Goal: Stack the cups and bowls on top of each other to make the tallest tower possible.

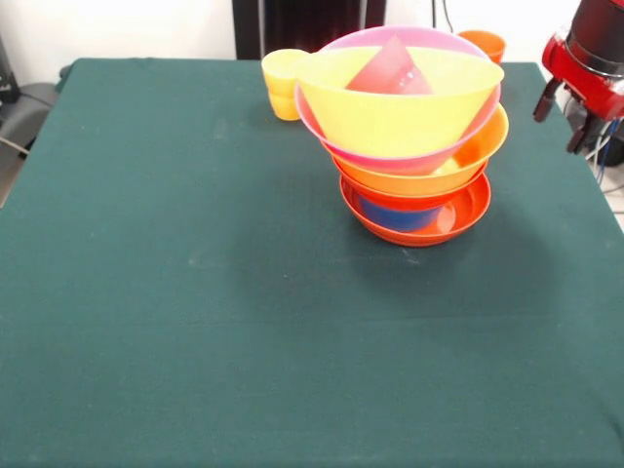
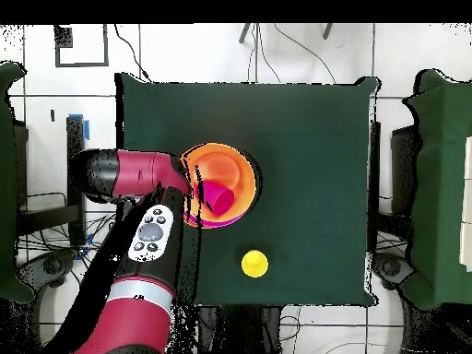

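Note:
The tower (image 1: pixel 409 146) stands right of the table's middle. A shallow red-orange bowl (image 1: pixel 458 216) is lowest, with a blue bowl (image 1: pixel 395 214) in it. Above come an orange bowl (image 1: pixel 458 161), a pink bowl (image 1: pixel 390 158) and a yellow bowl (image 1: pixel 390 117). A red-pink cup (image 1: pixel 390 70) lies tilted inside the yellow bowl. A yellow cup (image 1: pixel 281 83) stands on the table behind the tower's left. An orange cup (image 1: pixel 484 42) stands behind its right. My gripper (image 1: pixel 564 115) hangs at the right edge, apart from the tower. In the overhead view the gripper (image 2: pixel 187 184) is beside the tower (image 2: pixel 226 180), and the yellow cup (image 2: pixel 254 264) stands alone.
The green table (image 1: pixel 195 292) fills the front view. My red arm (image 2: pixel 129 175) reaches over the table's left side in the overhead view and hides the orange cup. Cables and chairs stand round the table.

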